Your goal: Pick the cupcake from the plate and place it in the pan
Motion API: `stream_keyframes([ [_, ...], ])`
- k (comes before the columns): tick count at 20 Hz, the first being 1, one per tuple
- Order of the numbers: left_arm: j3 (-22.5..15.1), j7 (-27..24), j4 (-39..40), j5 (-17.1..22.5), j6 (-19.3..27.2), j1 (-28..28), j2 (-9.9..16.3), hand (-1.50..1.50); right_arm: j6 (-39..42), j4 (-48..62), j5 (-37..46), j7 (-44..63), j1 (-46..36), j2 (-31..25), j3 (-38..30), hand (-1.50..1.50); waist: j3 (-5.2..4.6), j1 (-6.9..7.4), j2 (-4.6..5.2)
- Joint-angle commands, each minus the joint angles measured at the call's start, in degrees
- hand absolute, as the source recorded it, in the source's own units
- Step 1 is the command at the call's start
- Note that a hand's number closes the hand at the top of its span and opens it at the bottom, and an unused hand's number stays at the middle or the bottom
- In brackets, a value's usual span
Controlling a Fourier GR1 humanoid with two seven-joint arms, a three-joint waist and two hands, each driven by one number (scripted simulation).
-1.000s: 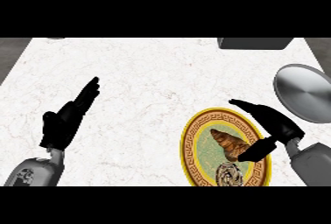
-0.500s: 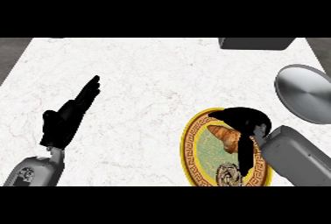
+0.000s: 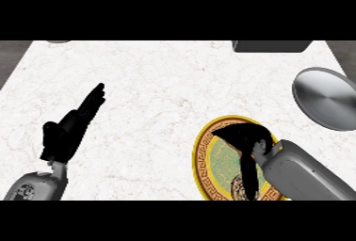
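Counter [image 3: 173, 84]: plate [image 3: 208, 164] at near right. Right hand [image 3: 243, 139] over plate, covering its middle; cupcake not discernible. Pan [image 3: 327, 99] behind and right of plate, apart from it, at counter's right edge. Left hand [image 3: 69, 129] at near left, well apart from plate. Box-like object [image 3: 271, 45] at far right edge.
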Motion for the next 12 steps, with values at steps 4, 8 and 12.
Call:
stream_keyframes([
  [4, 1.9, -2.4, 1.9, 0.3, -2.4, 1.6, 0.4, 0.00, 5.0, -2.4, 1.7, 6.5, 0.8, -1.4, 0.9, -1.50, 0.02, -0.19, 0.10],
  [8, 1.2, 0.8, -0.9, -1.5, -1.3, 0.3, -0.5, 0.00, 2.9, -4.8, 3.0, 10.3, 2.8, 0.4, 1.8, -1.50, 0.04, -0.28, 0.01],
  [12, 2.8, -0.7, 3.5, -1.3, -2.0, -2.0, -1.8, 0.00, 2.8, -4.5, 6.7, 7.8, 5.7, 0.6, 2.2, -1.50, 0.04, -0.46, 0.13],
])
